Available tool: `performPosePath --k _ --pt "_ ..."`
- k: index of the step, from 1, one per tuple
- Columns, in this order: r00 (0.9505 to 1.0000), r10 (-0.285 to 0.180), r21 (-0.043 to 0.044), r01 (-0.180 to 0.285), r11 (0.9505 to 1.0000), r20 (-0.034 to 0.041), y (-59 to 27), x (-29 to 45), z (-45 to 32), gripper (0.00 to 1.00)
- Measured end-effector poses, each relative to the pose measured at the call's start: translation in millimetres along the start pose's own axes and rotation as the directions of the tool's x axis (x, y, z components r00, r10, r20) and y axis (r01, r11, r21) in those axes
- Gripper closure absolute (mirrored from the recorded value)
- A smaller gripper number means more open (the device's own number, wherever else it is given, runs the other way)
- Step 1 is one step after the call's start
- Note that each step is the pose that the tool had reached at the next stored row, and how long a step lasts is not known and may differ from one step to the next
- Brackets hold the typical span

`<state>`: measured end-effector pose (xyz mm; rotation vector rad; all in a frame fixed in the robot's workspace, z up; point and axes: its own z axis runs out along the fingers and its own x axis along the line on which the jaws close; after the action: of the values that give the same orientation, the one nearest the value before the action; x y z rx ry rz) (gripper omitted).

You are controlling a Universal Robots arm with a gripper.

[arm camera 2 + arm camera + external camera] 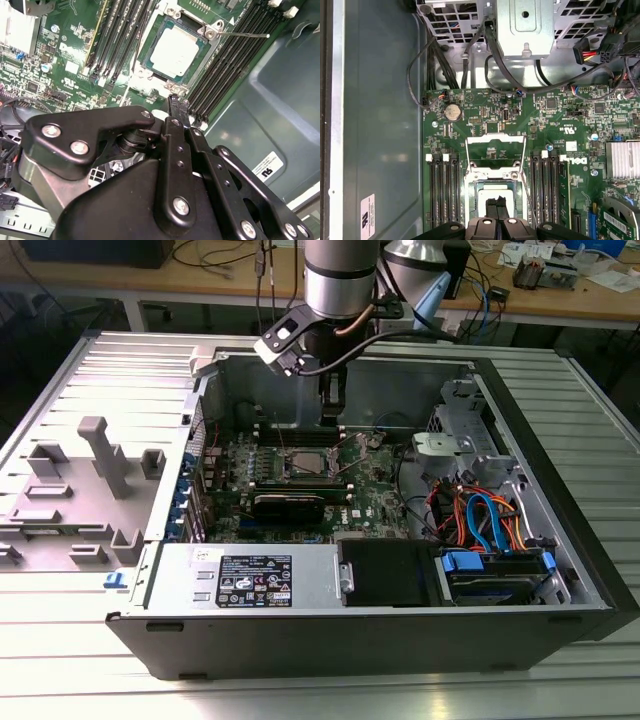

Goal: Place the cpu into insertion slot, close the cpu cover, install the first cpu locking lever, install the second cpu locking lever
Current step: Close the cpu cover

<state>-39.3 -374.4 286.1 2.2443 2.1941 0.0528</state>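
The cpu (175,50), a silvery square chip, lies flat in the insertion slot (146,60) on the green motherboard. In the first wrist view the cpu (487,192) shows just past my fingertips. Behind it the cpu cover (495,150), a thin silvery frame, stands swung open. A thin wire locking lever (245,35) sticks out sideways from the socket corner. My gripper (175,102) hovers a little above the socket's edge, fingers shut with nothing between them. In the exterior view the gripper (330,415) hangs inside the case over the insertion slot (305,462).
Long black memory slots (225,55) flank the socket on both sides. A drive cage (455,445) with bundled cables (485,520) fills the exterior view's right. A finned heatsink (622,160), the case's grey wall (380,125) and the power supply (250,575) surround the board.
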Motion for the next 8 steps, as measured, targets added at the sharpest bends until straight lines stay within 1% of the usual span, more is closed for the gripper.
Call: performPosePath --k 8 --pt "1.0 0.0 0.0 0.0 1.0 0.0 4.7 0.1 0.1 0.89"
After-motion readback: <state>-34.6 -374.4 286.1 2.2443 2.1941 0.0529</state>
